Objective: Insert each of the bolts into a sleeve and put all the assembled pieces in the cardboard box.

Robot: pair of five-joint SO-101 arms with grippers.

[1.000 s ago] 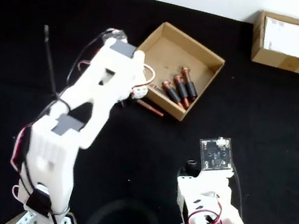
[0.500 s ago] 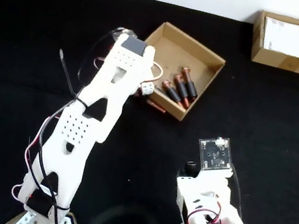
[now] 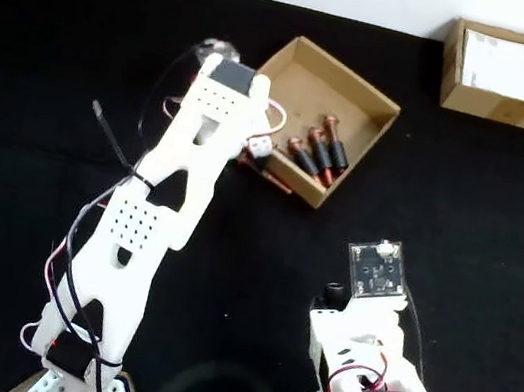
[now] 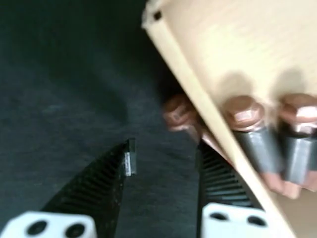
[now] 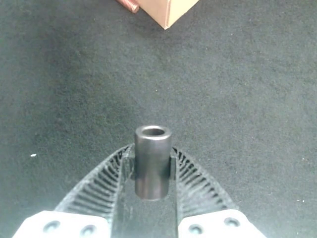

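My left gripper (image 4: 166, 157) is open and low over the black table, right against the cardboard box's (image 3: 368, 101) near wall. A bare copper bolt (image 4: 178, 113) lies on the table beside that wall (image 4: 195, 101), just beyond the fingertips; the high view shows the bolt (image 3: 270, 176) too. Three bolts fitted in dark sleeves (image 3: 314, 154) lie inside the box. My right gripper (image 5: 152, 159) is shut on a dark metal sleeve (image 5: 152, 161), held upright with its hole facing up, over bare table near the right arm's base (image 3: 366, 357).
A second cardboard box (image 3: 521, 79) with a printed sheet sits at the far right back. A thin black cable (image 3: 115, 137) sticks out beside the left arm (image 3: 192, 158). The cloth between the two arms is bare.
The left arm has stretched forward and dropped toward the box wall. The loose bolt and the box have shifted slightly away. The right arm has not moved.
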